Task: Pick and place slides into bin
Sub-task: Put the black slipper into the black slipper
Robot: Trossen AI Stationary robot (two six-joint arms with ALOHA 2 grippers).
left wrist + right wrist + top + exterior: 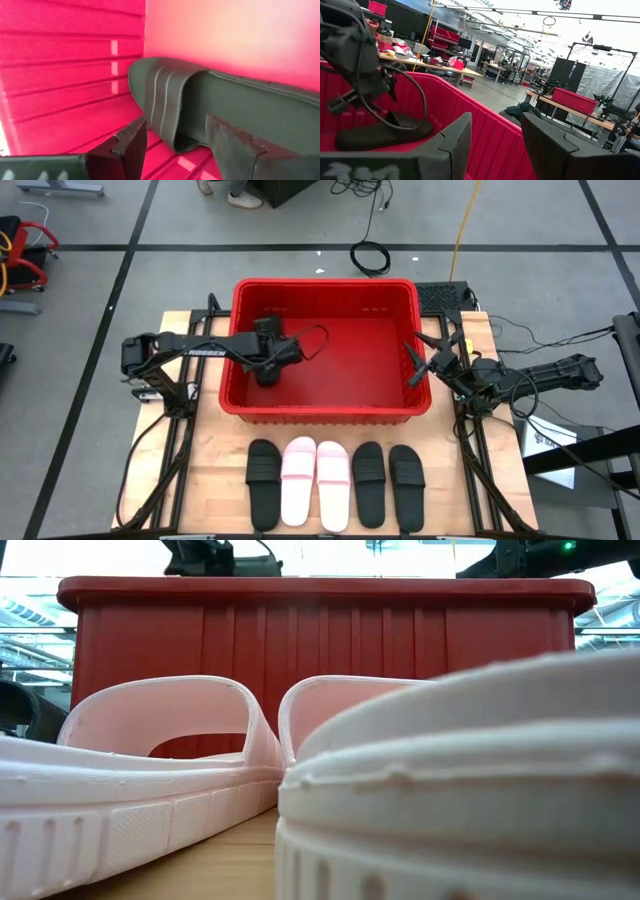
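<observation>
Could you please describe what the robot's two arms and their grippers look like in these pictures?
Both arms are dark, near-black, built of slim jointed links. The left arm carries white lettering along its forearm link, and a thin black cable loops out beside its wrist. The left gripper and the right gripper each have two dark, flat, blocky fingers with stepped, notched inner edges. The right arm shows no legible marking.

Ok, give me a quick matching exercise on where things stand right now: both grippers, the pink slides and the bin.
Column one:
1. left gripper
2. right gripper
3. pink slides
4. bin

Column two:
A. on the table, between black slides
B. inside the bin, open, above a black slide
C. behind the row of slides, one black slide in it
D. at the bin's right rim, open and empty

Pairs: 1-B, 2-D, 3-A, 4-C
</observation>
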